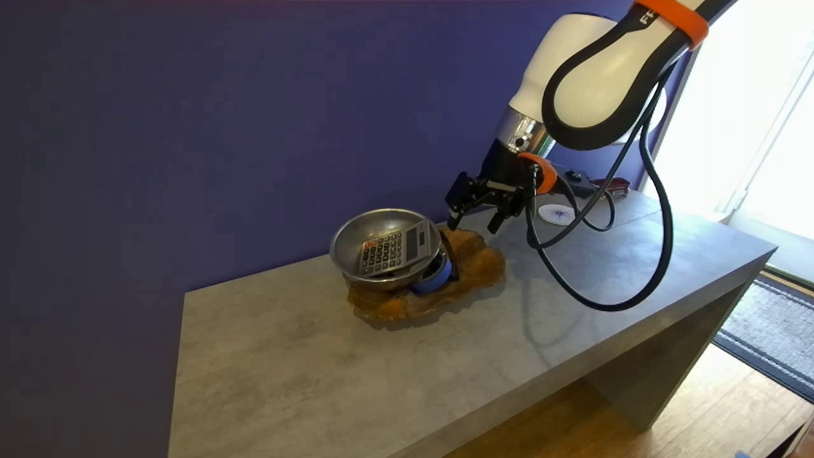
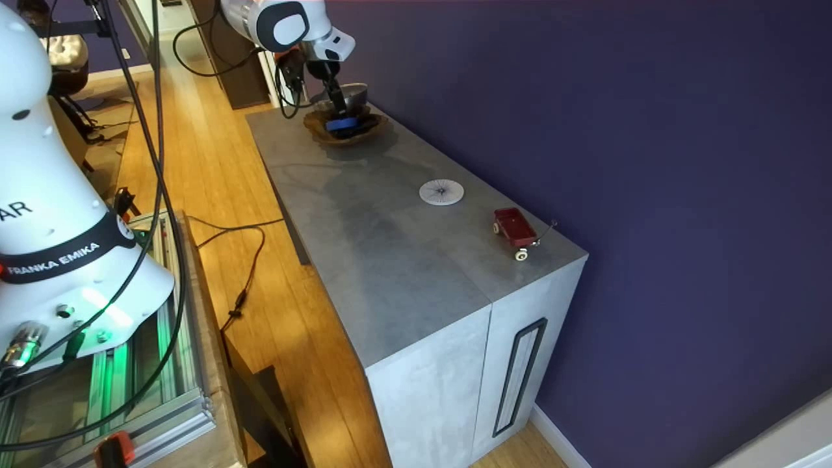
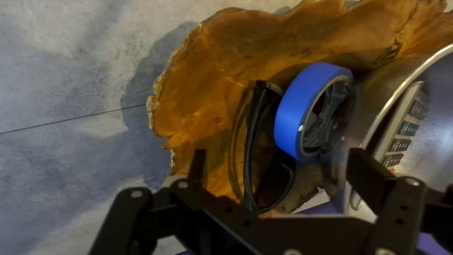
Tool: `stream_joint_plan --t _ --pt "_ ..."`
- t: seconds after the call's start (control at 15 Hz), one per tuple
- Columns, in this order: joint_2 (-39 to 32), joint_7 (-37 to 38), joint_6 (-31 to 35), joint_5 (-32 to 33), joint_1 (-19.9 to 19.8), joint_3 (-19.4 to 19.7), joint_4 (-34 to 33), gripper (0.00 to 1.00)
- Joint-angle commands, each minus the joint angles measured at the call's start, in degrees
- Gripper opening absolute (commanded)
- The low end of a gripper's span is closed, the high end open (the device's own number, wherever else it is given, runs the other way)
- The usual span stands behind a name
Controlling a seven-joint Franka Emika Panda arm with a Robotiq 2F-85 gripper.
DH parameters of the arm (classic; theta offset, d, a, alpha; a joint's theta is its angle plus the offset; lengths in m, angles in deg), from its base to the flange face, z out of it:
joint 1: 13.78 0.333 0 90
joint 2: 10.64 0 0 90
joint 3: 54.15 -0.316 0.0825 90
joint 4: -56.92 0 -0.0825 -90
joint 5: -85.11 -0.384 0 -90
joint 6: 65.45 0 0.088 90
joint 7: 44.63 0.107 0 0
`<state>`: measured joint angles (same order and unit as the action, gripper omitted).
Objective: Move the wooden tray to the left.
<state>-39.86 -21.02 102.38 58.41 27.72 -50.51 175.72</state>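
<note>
On wooden tray (image 3: 208, 78), 1 bowl (image 1: 374, 226), blue tape (image 3: 296, 104)

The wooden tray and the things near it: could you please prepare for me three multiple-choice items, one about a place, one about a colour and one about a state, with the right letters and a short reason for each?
1. Where is the calculator?
A) In the metal bowl
B) On the white disc
C) In the red wagon

2. What colour is the tape roll in the wooden tray?
A) Green
B) Yellow
C) Blue

3. How is the gripper?
A) Shut on the tape roll
B) Open
C) Shut on the calculator

1: A, as an exterior view shows it lying tilted in the bowl.
2: C, as the wrist view shows its blue outer band.
3: B, as its fingers stand well apart in the wrist view.
</note>
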Motion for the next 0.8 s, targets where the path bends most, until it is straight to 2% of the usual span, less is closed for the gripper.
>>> stream_joint_plan --t 0.0,0.33,0.6,0.73 --pt "0.23 3.47 -1.09 3.61 -4.48 -5.01 -1.50 1.00" --pt "-1.43 4.86 -2.63 3.75 -8.18 -9.28 -4.17 1.00" --pt "-3.78 5.68 -3.62 3.61 -10.21 -10.97 -6.62 1.00" --pt "-5.41 7.00 -3.58 4.43 -9.86 -10.42 -8.16 1.00"
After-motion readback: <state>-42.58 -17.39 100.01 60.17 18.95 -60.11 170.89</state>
